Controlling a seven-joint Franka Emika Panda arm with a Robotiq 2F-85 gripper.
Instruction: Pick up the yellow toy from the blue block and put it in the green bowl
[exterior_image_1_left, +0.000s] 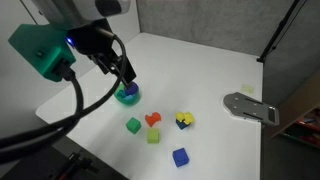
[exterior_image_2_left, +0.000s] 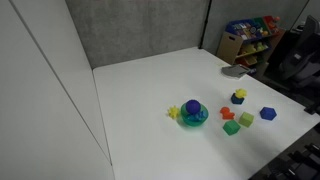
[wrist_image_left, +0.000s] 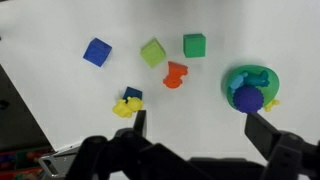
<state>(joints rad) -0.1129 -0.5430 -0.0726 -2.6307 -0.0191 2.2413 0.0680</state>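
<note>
the yellow toy (wrist_image_left: 122, 109) sits on the blue block (wrist_image_left: 134, 94) on the white table (wrist_image_left: 60, 90), well apart from the green bowl (wrist_image_left: 228, 84). the pincer (wrist_image_left: 195, 128) hangs wide open and empty, high above the table.

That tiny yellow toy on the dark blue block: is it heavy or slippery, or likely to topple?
Probably light: the yellow toy looks like small plastic, no bigger than the blue block under it. Its irregular shape may let it twist or slip when squeezed. It seems just perched there, so a nudge would likely knock it off.
</note>
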